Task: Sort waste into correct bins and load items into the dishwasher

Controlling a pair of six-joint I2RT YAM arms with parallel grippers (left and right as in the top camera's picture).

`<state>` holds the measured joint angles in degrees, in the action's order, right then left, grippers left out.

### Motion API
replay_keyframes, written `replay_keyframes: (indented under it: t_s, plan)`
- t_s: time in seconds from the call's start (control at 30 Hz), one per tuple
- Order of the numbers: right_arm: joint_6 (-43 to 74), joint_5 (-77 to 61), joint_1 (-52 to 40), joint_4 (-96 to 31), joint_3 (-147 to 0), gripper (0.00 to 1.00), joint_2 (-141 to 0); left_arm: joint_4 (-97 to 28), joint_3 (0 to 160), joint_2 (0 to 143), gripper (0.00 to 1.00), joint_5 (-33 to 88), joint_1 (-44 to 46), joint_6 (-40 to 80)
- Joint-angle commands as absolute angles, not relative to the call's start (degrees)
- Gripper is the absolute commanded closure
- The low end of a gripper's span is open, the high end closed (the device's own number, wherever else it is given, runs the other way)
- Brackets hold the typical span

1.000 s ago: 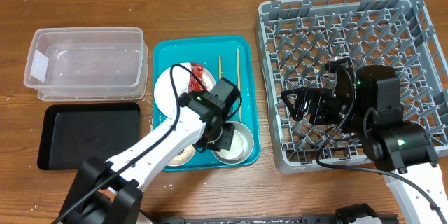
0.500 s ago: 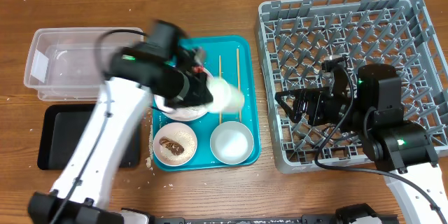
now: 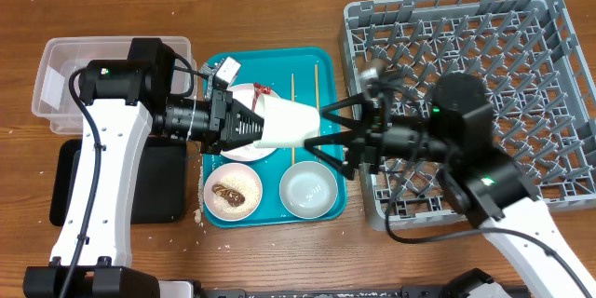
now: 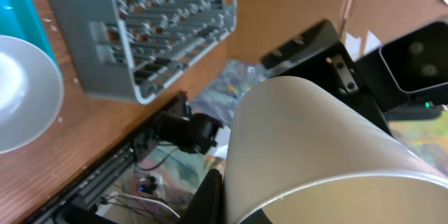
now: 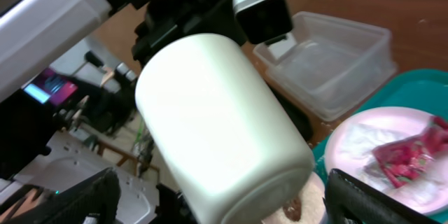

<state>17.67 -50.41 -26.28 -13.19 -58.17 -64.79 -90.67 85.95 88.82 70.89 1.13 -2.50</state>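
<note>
My left gripper is shut on the small white cup and holds it on its side above the teal tray. My right gripper is open, with a finger on each side of the cup's base. In the right wrist view the cup fills the space between the jaws. In the left wrist view the cup fills the lower right. Under it lies the white plate with the red wrapper and napkin. The pink bowl holds brown scraps. The white bowl and two chopsticks lie on the tray.
The grey dish rack stands at the right. The clear tub is at the far left, with the black tray in front of it. Rice grains lie by the teal tray's front left corner.
My left gripper lifted the cup off the tray and turned it to point right. My right arm swung left from the rack, and its open jaws now straddle the cup's base.
</note>
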Motion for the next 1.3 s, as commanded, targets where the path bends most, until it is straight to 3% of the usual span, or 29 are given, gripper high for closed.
replay_keyframes:
  t_s: [0.0,0.27,0.3,0.33,0.37,0.4,0.43,0.47,0.73,0.97,1.13,1.27]
  plan:
    - [19.8,-54.3,-28.8,-9.5,-59.4,0.10,-67.4,-91.7,86.8,88.0,0.96,74.6,1.3,-8.4]
    - [20.0,-57.5,-31.5,-2.3,-59.4,0.42,-68.8,-91.6,86.8,88.0,0.92,72.9,1.3,-8.4]
    - [20.0,-57.5,-31.5,-2.4,-59.4,0.46,-68.8,-91.6,86.8,88.0,0.83,72.8,1.3,-8.4]
    - [20.0,-57.5,-31.4,-2.6,-59.4,0.47,-68.8,-91.5,86.8,88.0,0.65,72.3,1.3,-8.4]
    - [20.0,-57.5,-31.4,-2.9,-59.4,0.47,-68.8,-91.4,86.8,88.0,0.53,71.4,1.3,-8.4]
    - [20.0,-57.0,-31.3,-3.4,-59.4,0.47,-68.7,-91.2,86.8,88.0,0.27,70.1,1.2,-8.4]
    - [20.0,-56.0,-31.2,-4.2,-59.4,0.48,-68.5,-91.1,86.8,88.0,0.10,68.2,1.0,-8.3]
    - [19.9,-54.3,-31.0,-5.5,-59.4,0.48,-68.2,-90.8,86.8,88.0,0.00,66.5,0.9,-8.3]
    - [17.2,-26.0,-30.5,-24.5,-60.6,0.48,-59.4,-85.0,86.8,88.0,0.00,42.8,-2.6,2.3]
    - [22.9,6.4,-30.5,-51.4,-63.5,0.51,-54.5,-83.2,86.8,88.0,0.00,40.2,-3.4,3.5]
    - [31.5,10.7,-30.5,-66.1,-63.5,0.51,-58.4,-83.3,86.8,88.0,0.00,39.8,-3.4,3.4]
    - [31.8,10.7,-30.5,-71.0,-63.5,0.51,-64.6,-83.2,86.8,88.0,0.00,39.8,-3.4,3.4]
